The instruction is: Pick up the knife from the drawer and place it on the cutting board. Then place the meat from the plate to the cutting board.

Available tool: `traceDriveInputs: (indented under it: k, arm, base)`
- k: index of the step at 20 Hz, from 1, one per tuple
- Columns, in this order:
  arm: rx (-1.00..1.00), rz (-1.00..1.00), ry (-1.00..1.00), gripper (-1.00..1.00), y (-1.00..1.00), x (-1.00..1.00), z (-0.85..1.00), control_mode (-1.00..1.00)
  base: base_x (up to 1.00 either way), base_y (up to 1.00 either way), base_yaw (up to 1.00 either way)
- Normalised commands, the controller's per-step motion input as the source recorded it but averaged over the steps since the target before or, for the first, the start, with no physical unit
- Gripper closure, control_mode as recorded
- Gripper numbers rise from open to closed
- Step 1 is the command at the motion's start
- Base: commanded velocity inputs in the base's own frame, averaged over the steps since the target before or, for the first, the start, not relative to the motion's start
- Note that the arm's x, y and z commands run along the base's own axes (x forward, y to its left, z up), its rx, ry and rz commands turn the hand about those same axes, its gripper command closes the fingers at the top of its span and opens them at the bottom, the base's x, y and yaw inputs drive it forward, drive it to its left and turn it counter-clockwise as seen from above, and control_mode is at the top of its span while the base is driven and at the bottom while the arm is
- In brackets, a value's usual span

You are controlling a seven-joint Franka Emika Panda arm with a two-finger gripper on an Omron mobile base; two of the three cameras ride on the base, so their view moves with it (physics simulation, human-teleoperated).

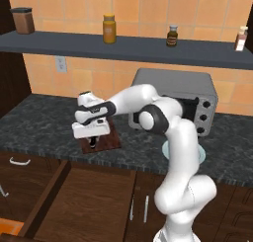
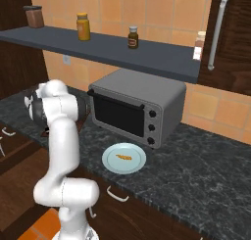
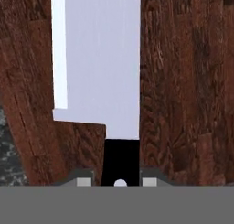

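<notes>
My gripper (image 1: 92, 141) hangs low over the cutting board (image 1: 111, 137), a dark reddish-brown board on the counter to the left of the toaster oven. In the hand view the knife (image 3: 100, 58) runs up the picture over the board's wood grain (image 3: 183, 81), its pale blade pointing away. Its black handle sits between my fingertips, and the gripper (image 3: 118, 181) is open around it. The pale plate (image 2: 110, 164) lies in front of the oven with the small orange-tan meat (image 2: 123, 157) on it. The drawer (image 1: 84, 206) stands pulled out below the counter.
The grey toaster oven (image 2: 137, 107) stands at the back of the dark stone counter. A shelf (image 1: 74, 43) above carries jars and bottles. Cabinet fronts with white handles (image 1: 20, 161) flank the drawer. My own arm hides most of the plate in the left base view.
</notes>
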Motion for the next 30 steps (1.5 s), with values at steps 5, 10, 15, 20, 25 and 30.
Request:
traceDriveInputs:
  k: [5,10,15,20,25,30]
  arm:
    - [0.01,0.0,-0.17,-1.0,-0.12,-0.12,-0.04,-1.0]
    - [0.06,-0.01,-0.18,-1.0,-0.51,-0.79,0.55,-1.0]
    - [0.1,-0.03,-0.18,-1.0,-0.76,-0.99,0.3,-1.0]
    - [0.11,-0.12,-0.14,-1.0,-0.87,-0.99,0.23,-1.0]
    - [0.09,-0.18,-0.07,-1.0,-0.99,-0.8,0.35,-1.0]
    - [0.06,-0.26,0.0,-1.0,-0.99,-0.52,0.24,-1.0]
  base:
    - [0.0,0.0,0.0]
    - [0.0,0.0,0.0]
    - [0.0,0.0,0.0]
    - [0.0,0.0,0.0]
    - [0.0,0.0,0.0]
    - [0.0,0.0,0.0]
